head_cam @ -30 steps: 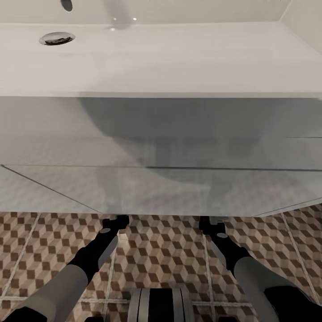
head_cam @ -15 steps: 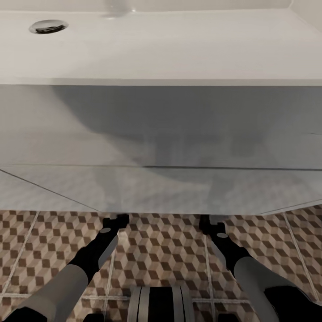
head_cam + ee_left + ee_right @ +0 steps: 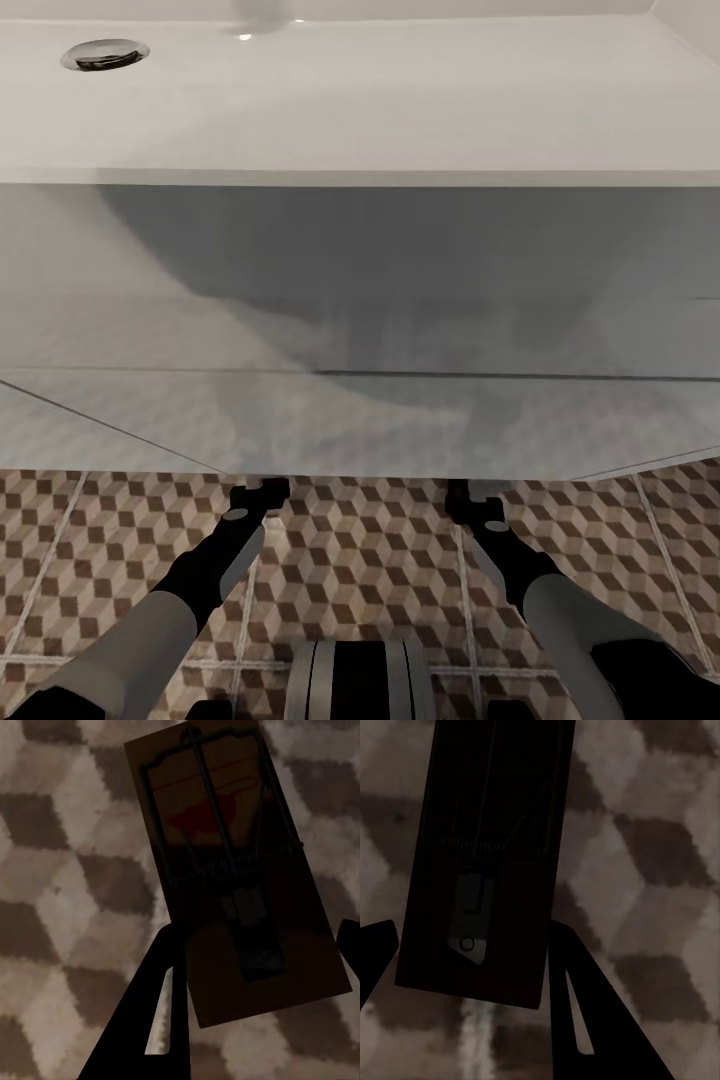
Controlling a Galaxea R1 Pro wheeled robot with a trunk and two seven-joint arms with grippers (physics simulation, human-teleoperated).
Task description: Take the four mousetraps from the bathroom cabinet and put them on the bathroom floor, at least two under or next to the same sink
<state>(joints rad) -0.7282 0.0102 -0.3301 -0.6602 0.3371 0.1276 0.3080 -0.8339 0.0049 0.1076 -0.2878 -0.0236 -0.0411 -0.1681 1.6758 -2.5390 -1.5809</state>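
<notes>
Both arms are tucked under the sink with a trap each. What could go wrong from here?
1. In the head view both wrists vanish under the sink edge, so releases rely on the wrist views alone.
2. The left tool grips its mousetrap at one end only; the trap looks tilted over the bathroom floor and could drop unevenly or flip.
3. The right tool holds its mousetrap in deep shadow, so judging contact with the tiles may be hard.

A white vanity (image 3: 360, 300) with a chrome drain (image 3: 104, 54) is filling the upper view, casting a grey shadow on its front, above cube-patterned brown, tan and cream tiles (image 3: 370, 560).
</notes>
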